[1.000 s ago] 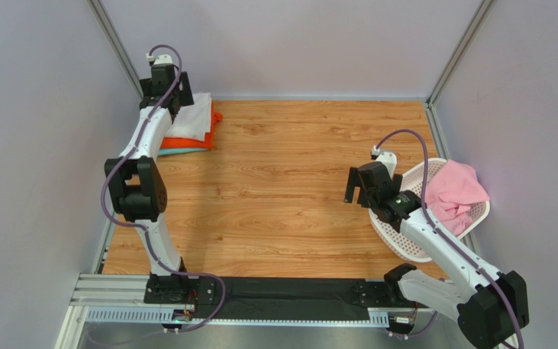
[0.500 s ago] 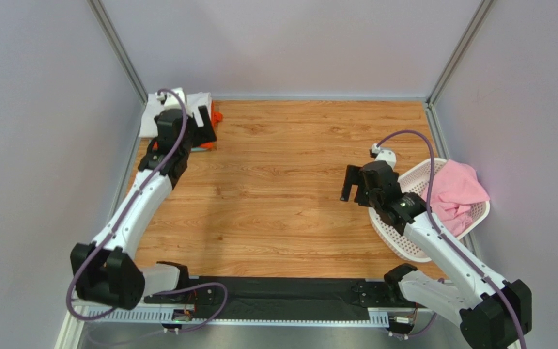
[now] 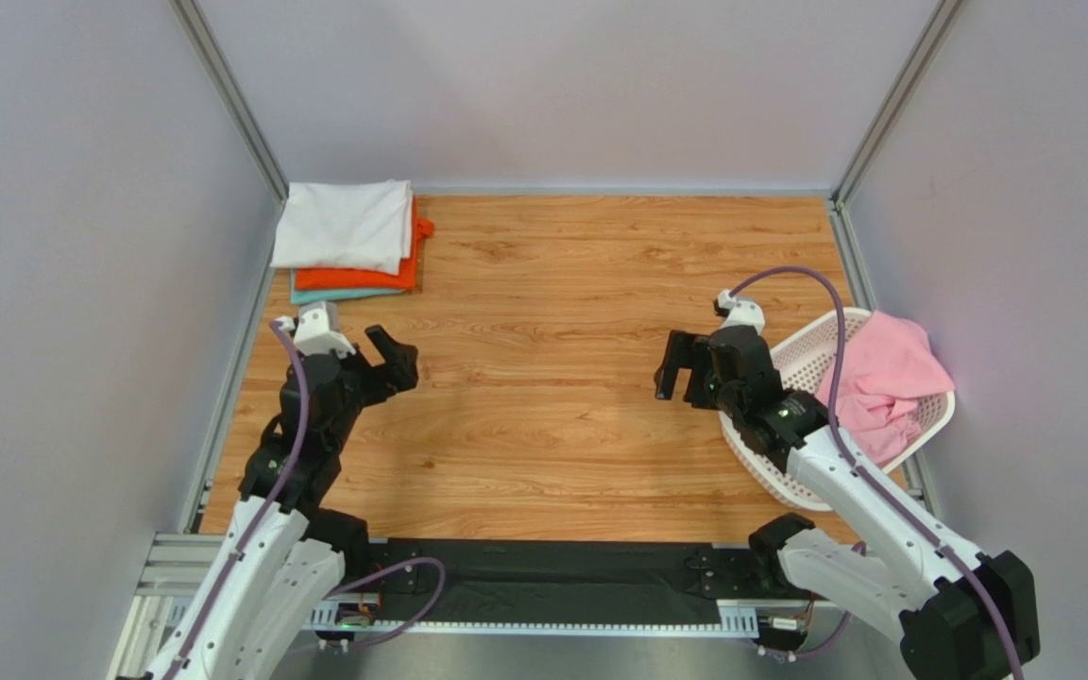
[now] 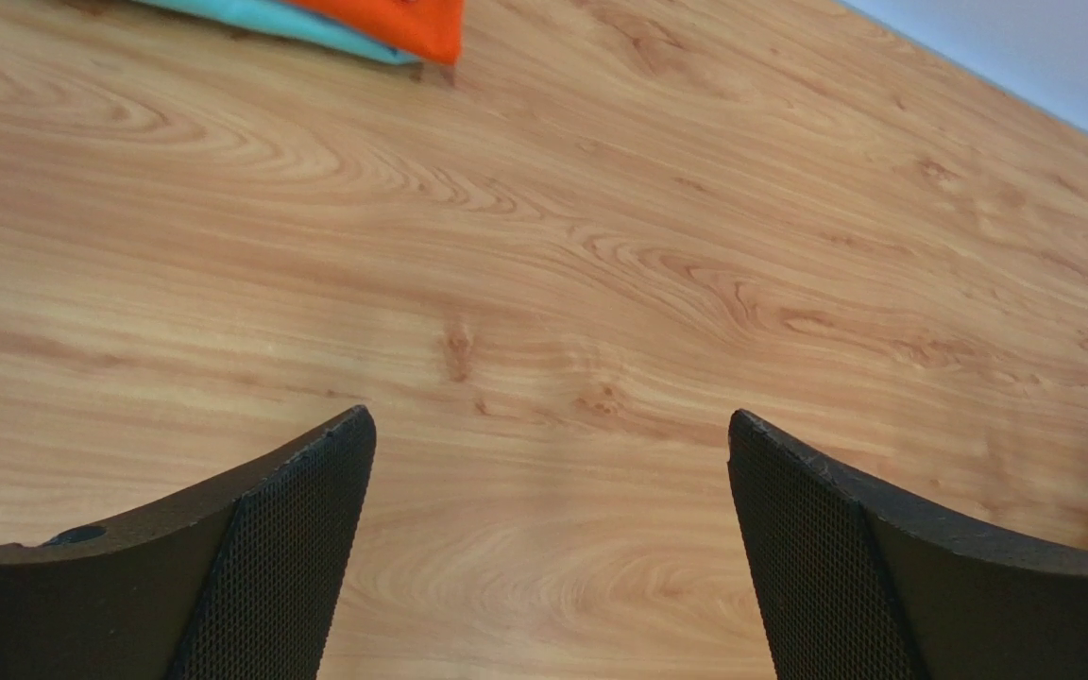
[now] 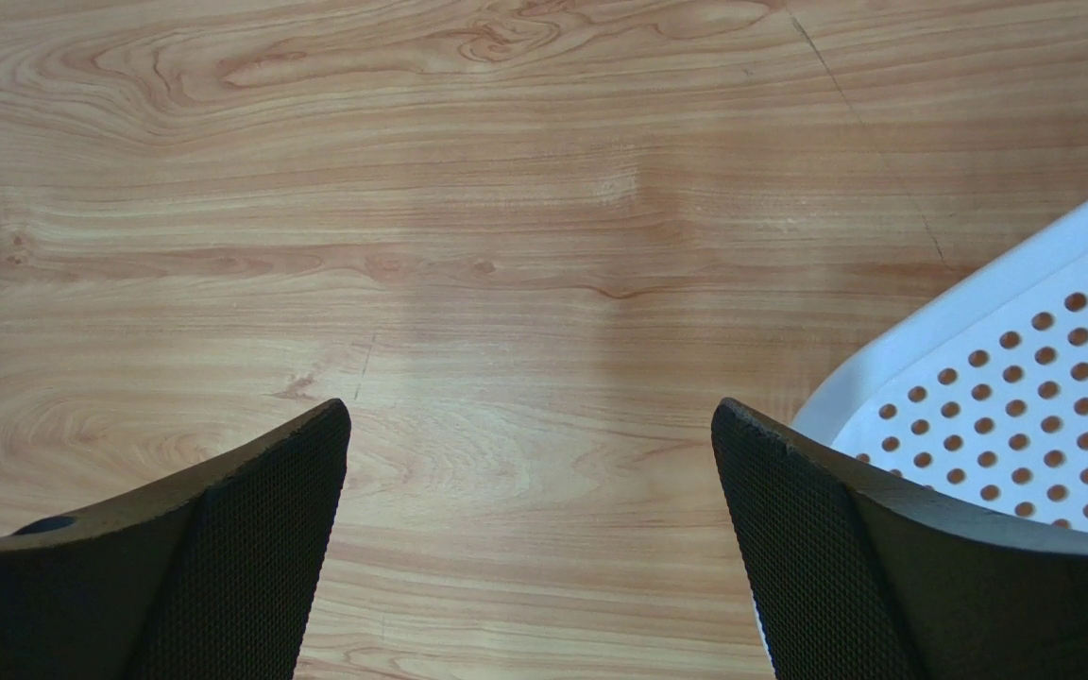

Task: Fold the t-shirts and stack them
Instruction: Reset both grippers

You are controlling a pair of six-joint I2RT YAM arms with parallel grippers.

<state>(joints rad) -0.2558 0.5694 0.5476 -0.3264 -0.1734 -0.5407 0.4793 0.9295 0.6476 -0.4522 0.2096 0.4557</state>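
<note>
Three folded t-shirts are stacked at the far left corner: the white one (image 3: 346, 224) on top, the orange one (image 3: 360, 278) under it, the teal one (image 3: 343, 296) at the bottom. The left wrist view shows only the orange (image 4: 397, 17) and teal (image 4: 263, 17) edges. A pink t-shirt (image 3: 882, 371) lies crumpled in the basket. My left gripper (image 3: 371, 369) (image 4: 550, 468) is open and empty over bare wood, well nearer than the stack. My right gripper (image 3: 686, 374) (image 5: 529, 454) is open and empty, just left of the basket.
The white perforated laundry basket (image 3: 785, 479) sits at the right edge, at an angle beneath the right arm; its rim shows in the right wrist view (image 5: 997, 383). Grey walls enclose the wooden table (image 3: 564, 326) on three sides.
My left arm has drawn back from the stack at the far left corner towards the near side, leaving the white t-shirt on top. My right gripper has shifted slightly left.
</note>
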